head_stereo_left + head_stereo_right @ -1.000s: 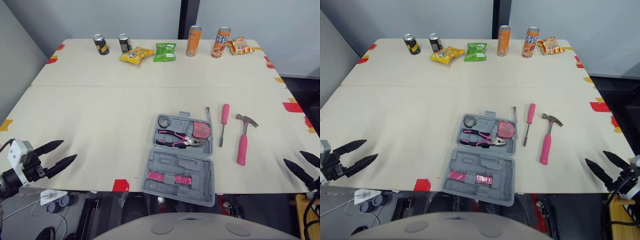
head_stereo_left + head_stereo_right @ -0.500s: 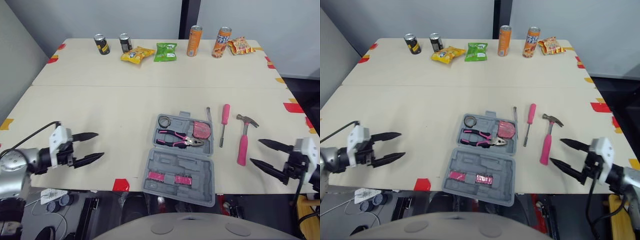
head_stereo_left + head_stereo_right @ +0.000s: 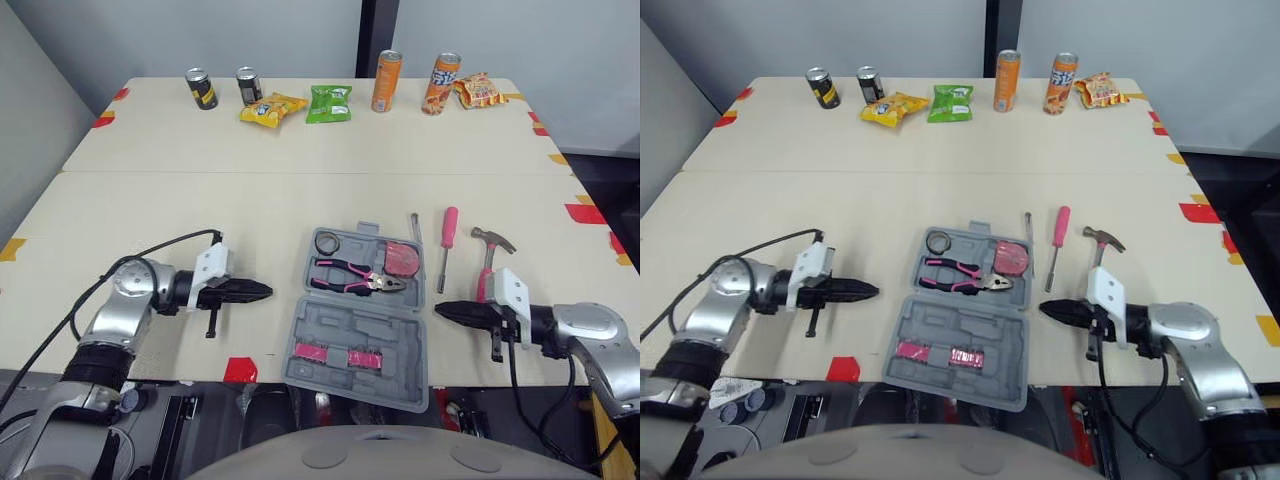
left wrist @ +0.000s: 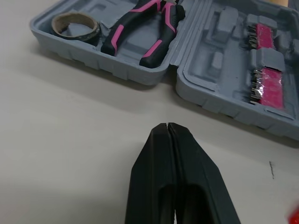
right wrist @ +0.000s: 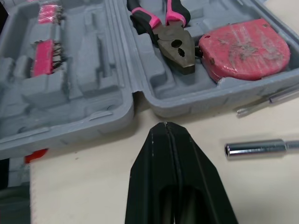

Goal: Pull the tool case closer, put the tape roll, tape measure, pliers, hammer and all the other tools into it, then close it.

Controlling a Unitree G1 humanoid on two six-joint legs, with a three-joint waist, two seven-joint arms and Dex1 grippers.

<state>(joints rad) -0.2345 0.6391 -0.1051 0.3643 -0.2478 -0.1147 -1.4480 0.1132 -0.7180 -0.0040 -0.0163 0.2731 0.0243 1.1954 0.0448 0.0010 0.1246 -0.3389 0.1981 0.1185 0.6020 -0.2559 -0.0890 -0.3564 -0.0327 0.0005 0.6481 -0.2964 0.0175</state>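
The tool case [image 3: 335,322] lies open in the lower centre of the frame, close to the desk's [image 3: 250,200] near edge. Its upper half holds the tape roll [image 3: 328,243], the pliers [image 3: 352,277] and the red tape measure [image 3: 403,258]. The lower half carries two pink bit racks [image 3: 335,353].

Just right of the case lie a thin metal rod [image 3: 416,228], then the pink screwdriver [image 3: 449,240], then the hammer [image 3: 494,239], all on the bare desk.

The left gripper [image 3: 266,290] sits at lower left, jaws pressed tight together on nothing, its tip aimed at the case's left wall and apart from it. The right gripper [image 3: 440,310] comes in from the lower right, jaws likewise squeezed together and empty, its tip near the case's right wall. Its white mount covers the lower end of the hammer's handle, and the screwdriver's steel shaft lies just beside the tip.

Along the top of the frame stand two dark cans [image 3: 202,88], a yellow bag [image 3: 272,108], a green bag [image 3: 329,103], two orange cans [image 3: 386,81] and another snack bag [image 3: 479,91]. A red tape patch [image 3: 241,370] marks the near edge.
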